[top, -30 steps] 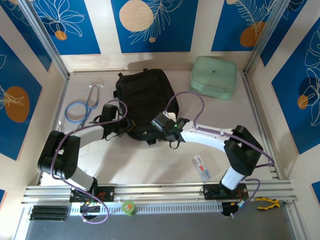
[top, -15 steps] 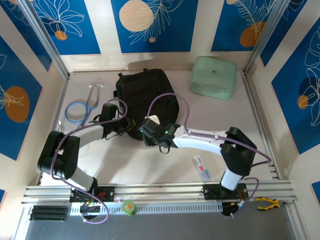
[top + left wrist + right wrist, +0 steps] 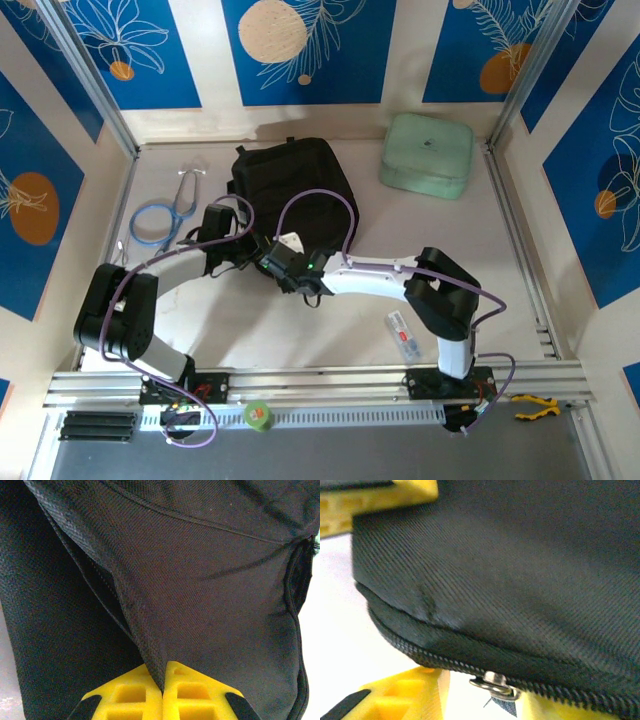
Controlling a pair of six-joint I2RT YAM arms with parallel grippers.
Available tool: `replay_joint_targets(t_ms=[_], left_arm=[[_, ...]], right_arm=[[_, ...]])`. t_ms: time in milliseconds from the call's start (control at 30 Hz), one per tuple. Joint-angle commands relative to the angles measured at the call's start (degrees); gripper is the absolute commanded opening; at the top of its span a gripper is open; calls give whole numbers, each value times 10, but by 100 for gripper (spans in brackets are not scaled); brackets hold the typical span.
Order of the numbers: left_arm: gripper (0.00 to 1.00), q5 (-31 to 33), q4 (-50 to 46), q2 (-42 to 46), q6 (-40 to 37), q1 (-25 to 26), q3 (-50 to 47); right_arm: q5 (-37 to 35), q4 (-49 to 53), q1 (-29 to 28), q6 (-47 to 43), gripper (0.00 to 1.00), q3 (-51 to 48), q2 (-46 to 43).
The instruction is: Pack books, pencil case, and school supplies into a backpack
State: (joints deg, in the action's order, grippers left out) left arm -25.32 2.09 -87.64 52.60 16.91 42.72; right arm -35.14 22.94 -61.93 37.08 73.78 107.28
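Left gripper (image 3: 163,682): closed tight; a fold of the backpack (image 3: 290,185) is being pinched at its near-left corner.
Right gripper (image 3: 395,597): the jaws are being kept apart around the backpack's near zipped edge; whether that edge is being squeezed cannot be told.
Zip pull (image 3: 495,682): being seen just beside the lower finger, on teeth that look closed there.
Pencil case (image 3: 402,335): lying on the table (image 3: 300,320), near-right of the backpack and well apart from it.
Books: whether any are inside the backpack cannot be told.
Progress: early, by the look of it. The opening is being worked on, and the pencil case is waiting to be packed.
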Motion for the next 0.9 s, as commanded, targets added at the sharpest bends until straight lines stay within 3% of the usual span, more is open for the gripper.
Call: replay_joint_targets(t_ms=[0, 167, 433, 667, 867], left_arm=[[2, -25, 0, 10, 2, 6, 22], [2, -24, -2, 10, 4, 6, 23], [1, -1, -14, 12, -2, 3, 26], [0, 16, -25, 12, -13, -4, 27], [0, 10, -16, -1, -14, -5, 25]], right_arm=[[-41, -7, -3, -6, 35, 26, 13], [-48, -1, -2, 0, 27, 27, 10], [-57, 44, 1, 49, 0, 11, -12], [-38, 72, 28, 112, 0, -100, -96], [17, 48, 81, 90, 0, -169, -150]])
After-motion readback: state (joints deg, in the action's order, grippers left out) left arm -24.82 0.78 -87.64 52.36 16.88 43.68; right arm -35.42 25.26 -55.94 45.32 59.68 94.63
